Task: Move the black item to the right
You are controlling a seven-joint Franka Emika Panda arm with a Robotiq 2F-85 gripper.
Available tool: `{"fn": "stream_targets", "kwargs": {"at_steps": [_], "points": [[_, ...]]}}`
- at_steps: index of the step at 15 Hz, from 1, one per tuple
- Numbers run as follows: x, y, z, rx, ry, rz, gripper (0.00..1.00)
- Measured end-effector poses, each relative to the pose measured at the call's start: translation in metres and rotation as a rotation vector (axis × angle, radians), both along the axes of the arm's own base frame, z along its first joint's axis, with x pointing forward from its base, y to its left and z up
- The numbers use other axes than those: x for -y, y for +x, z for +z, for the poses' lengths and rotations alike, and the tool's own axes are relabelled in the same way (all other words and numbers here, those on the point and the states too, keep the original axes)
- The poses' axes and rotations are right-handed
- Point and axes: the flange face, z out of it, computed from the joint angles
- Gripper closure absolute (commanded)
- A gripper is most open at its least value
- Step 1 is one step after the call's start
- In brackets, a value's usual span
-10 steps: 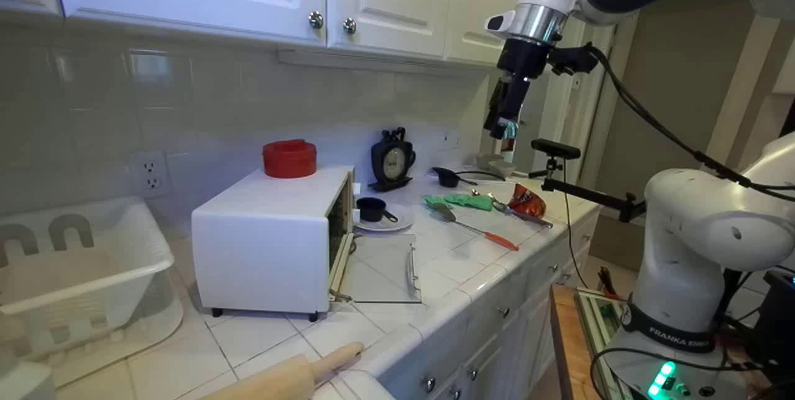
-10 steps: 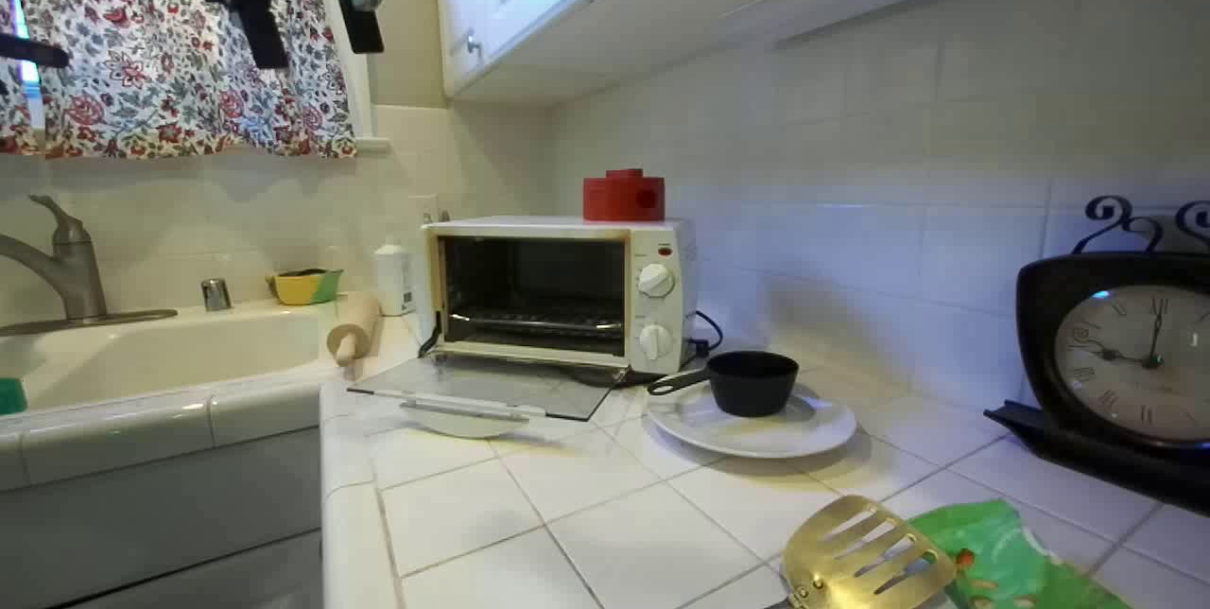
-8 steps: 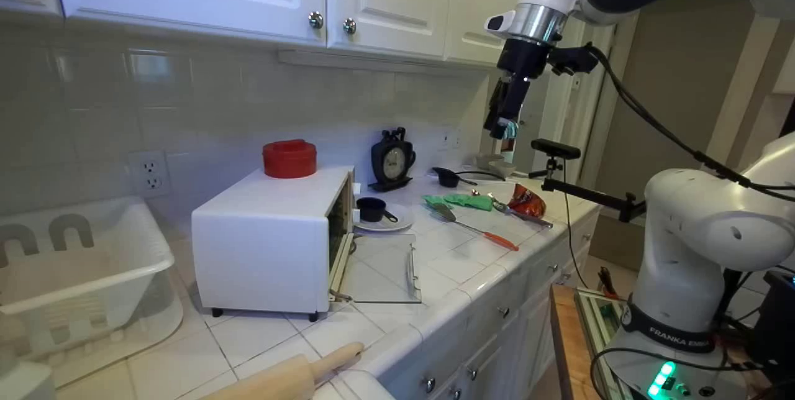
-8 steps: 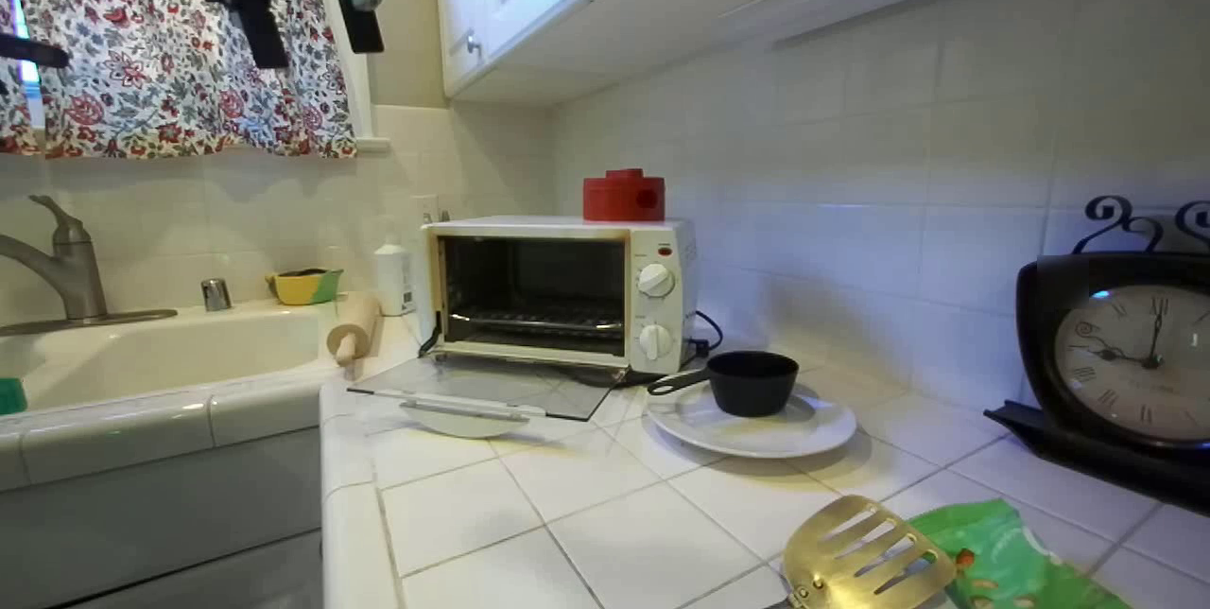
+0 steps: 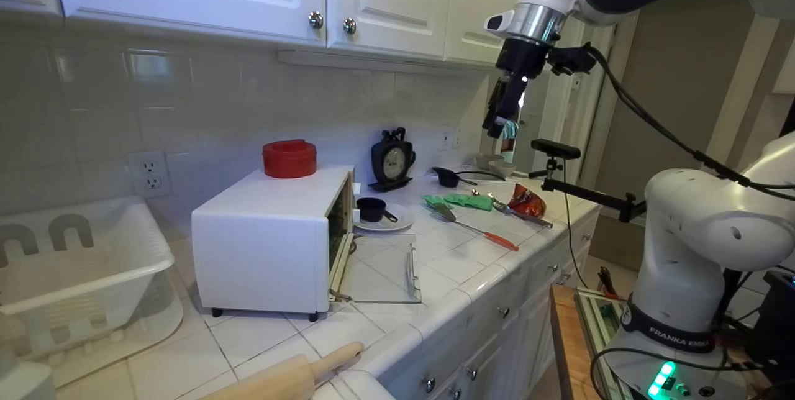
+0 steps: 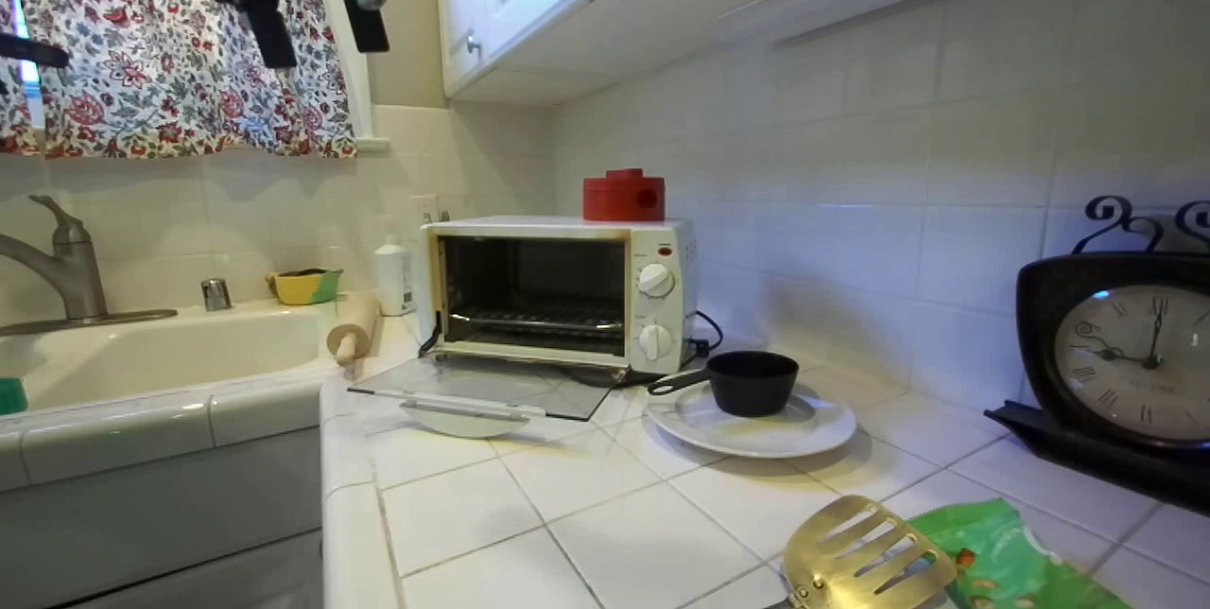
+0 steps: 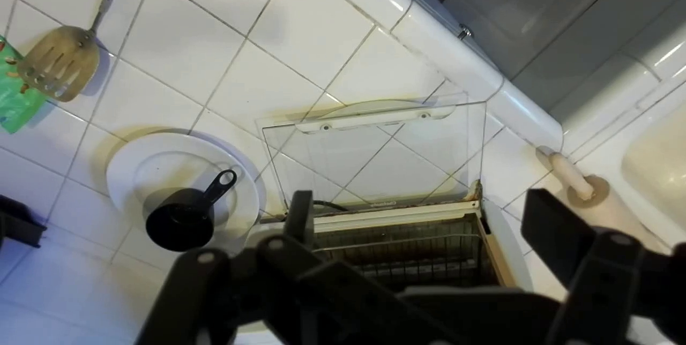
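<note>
The black item is an upright black clock with a pale round face point(image 5: 394, 163). It stands on the counter against the tiled wall, beyond the toaster oven. In an exterior view the clock point(image 6: 1134, 358) is large and cut off at the right edge. In the wrist view a black piece at the left edge point(image 7: 19, 222), probably its base, shows; the rest is out of view. My gripper point(image 5: 495, 125) is high above the counter, well apart from the clock. It also shows in an exterior view point(image 6: 324, 43). In the wrist view its fingers point(image 7: 419, 205) are spread with nothing between them.
A white toaster oven point(image 5: 261, 245) has its glass door point(image 5: 385, 269) down and a red container point(image 5: 289, 159) on top. A small black pan point(image 6: 752, 384) sits on a white plate point(image 6: 676, 429). A spatula point(image 6: 865, 552), green packet point(image 6: 1002, 552) and rolling pin point(image 6: 354, 325) lie around.
My gripper has shifted very slightly, a little rightward in an exterior view. The clock and the other things have not moved.
</note>
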Motion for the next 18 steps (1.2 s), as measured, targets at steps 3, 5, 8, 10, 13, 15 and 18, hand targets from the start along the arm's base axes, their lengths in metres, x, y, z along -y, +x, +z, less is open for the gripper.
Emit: {"fn": "stream_targets", "kwargs": {"at_steps": [3, 5, 8, 10, 13, 15, 18], "points": [[0.009, 0.027, -0.002, 0.1, 0.019, -0.106, 0.0], [0.02, 0.053, -0.013, 0.144, 0.028, -0.189, 0.0], [0.036, 0.089, -0.042, 0.149, 0.025, -0.284, 0.0], [0.045, 0.109, -0.062, 0.16, 0.016, -0.332, 0.0], [0.059, 0.134, -0.09, 0.21, -0.001, -0.383, 0.0], [0.067, 0.147, -0.106, 0.237, -0.002, -0.4, 0.0], [0.075, 0.16, -0.124, 0.258, 0.012, -0.423, 0.0]]}}
